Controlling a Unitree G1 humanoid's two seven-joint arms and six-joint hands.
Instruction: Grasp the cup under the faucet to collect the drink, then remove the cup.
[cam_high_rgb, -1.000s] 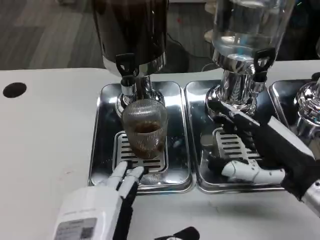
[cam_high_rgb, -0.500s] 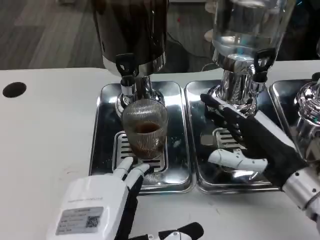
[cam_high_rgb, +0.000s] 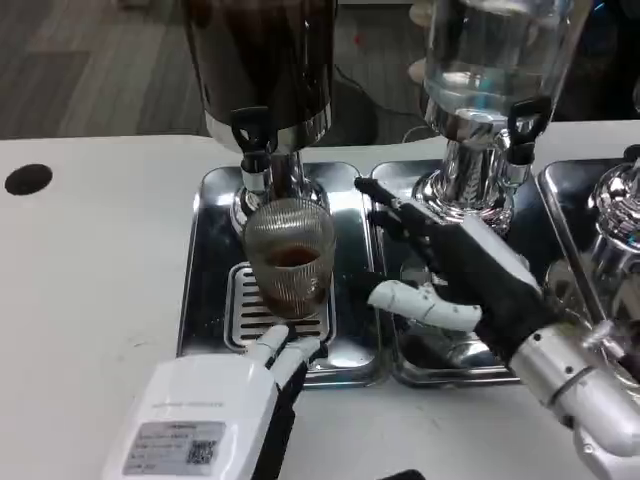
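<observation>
Cup: we see the ribbed glass cup (cam_high_rgb: 290, 255) standing upright on the grate of the left steel tray (cam_high_rgb: 210, 270), directly under the faucet (cam_high_rgb: 252, 150) of the dark dispenser (cam_high_rgb: 262, 60). It holds a brown drink in its lower part.

Right hand: our right hand (cam_high_rgb: 455, 270) is open, with the fingers (cam_high_rgb: 385, 198) spread apart and holding nothing. It hangs over the border between the left tray and the middle tray (cam_high_rgb: 400, 365). The thumb (cam_high_rgb: 420, 303) points toward the cup, near it but apart from it.

Left hand: our left hand (cam_high_rgb: 215, 415) hovers above the near edge of the left tray. Its fingers (cam_high_rgb: 285, 350) lie close together and hang above the tray rim just before the grate. They hold nothing and do not reach the cup.

Around: the clear dispenser (cam_high_rgb: 490, 60) stands on the middle tray, its chrome base (cam_high_rgb: 470, 180) just behind our right hand. A third chrome stand (cam_high_rgb: 615, 225) is at the far right. A black round hole (cam_high_rgb: 28, 179) is in the white surface (cam_high_rgb: 90, 280) at the left.

In the way: the faucet hangs closely above the cup rim.
</observation>
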